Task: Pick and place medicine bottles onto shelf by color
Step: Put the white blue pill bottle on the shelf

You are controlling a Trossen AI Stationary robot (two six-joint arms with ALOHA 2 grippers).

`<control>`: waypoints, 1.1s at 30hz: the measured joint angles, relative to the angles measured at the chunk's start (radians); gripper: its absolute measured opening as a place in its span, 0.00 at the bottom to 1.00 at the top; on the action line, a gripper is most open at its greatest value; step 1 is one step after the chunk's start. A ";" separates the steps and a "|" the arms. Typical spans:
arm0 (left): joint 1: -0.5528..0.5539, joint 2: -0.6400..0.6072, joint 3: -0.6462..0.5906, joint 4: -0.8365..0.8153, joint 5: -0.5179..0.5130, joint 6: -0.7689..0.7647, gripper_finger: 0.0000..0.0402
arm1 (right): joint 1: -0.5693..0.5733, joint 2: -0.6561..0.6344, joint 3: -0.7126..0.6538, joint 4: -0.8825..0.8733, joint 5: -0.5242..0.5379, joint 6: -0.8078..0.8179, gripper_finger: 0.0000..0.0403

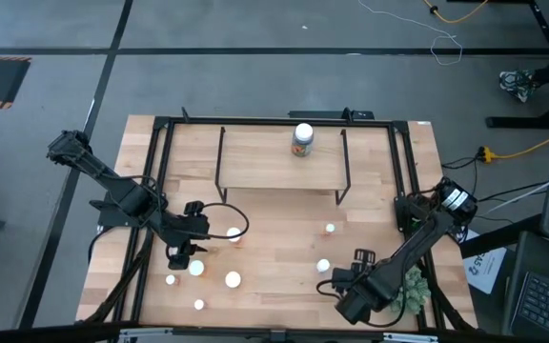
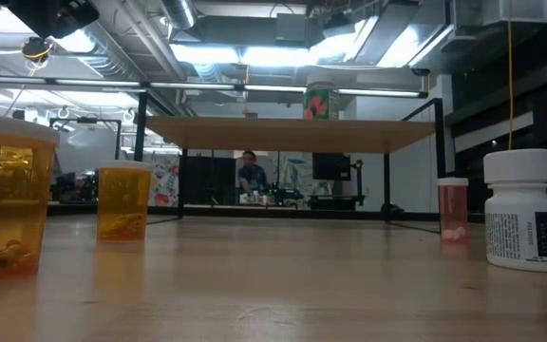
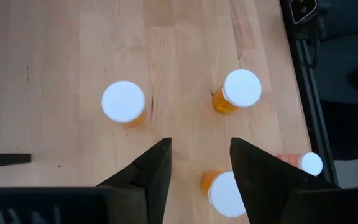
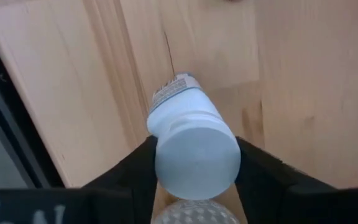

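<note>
The shelf (image 1: pixel 255 162) stands at the table's far side with one larger jar (image 1: pixel 302 140) on its board, which also shows in the low view (image 2: pixel 321 102). Several white-capped orange bottles (image 1: pixel 231 279) stand upright at the near left. My left gripper (image 3: pixel 201 158) hovers open above them; one orange bottle (image 3: pixel 225 193) sits below, close to one finger, and two others (image 3: pixel 123 102) (image 3: pixel 240 90) stand farther off. My right gripper (image 4: pixel 194 168) at the near right is shut on a white bottle (image 4: pixel 185 118). Another white bottle (image 2: pixel 520 209) and a reddish one (image 2: pixel 452 207) stand free. My right gripper pinches the white bottle by its white cap (image 4: pixel 197 155), one finger on each side of it. The fingers come from above, almost straight down. The body with its label (image 4: pixel 169 84) points away toward the table. I cannot tell whether its bottom rests on the wood.
A spiky green plant (image 1: pixel 410 291) lies beside my right arm at the near right edge. The black frame rails (image 1: pixel 155 191) run along the table's sides. A small reddish bottle (image 3: pixel 306 163) stands near the rail by my left gripper. Bare wood (image 1: pixel 274 243) lies in front of the shelf.
</note>
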 joint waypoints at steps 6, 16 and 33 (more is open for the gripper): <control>0.000 0.000 0.000 0.000 0.000 0.000 0.39 | -0.039 0.000 0.164 -0.208 0.054 -0.127 0.43; 0.000 0.000 0.000 0.000 0.000 0.001 0.39 | -0.145 -0.006 0.542 -0.435 0.474 -0.503 0.43; 0.000 0.000 0.000 0.000 0.000 0.000 0.39 | -0.661 -0.009 0.755 -0.437 0.368 -0.927 0.43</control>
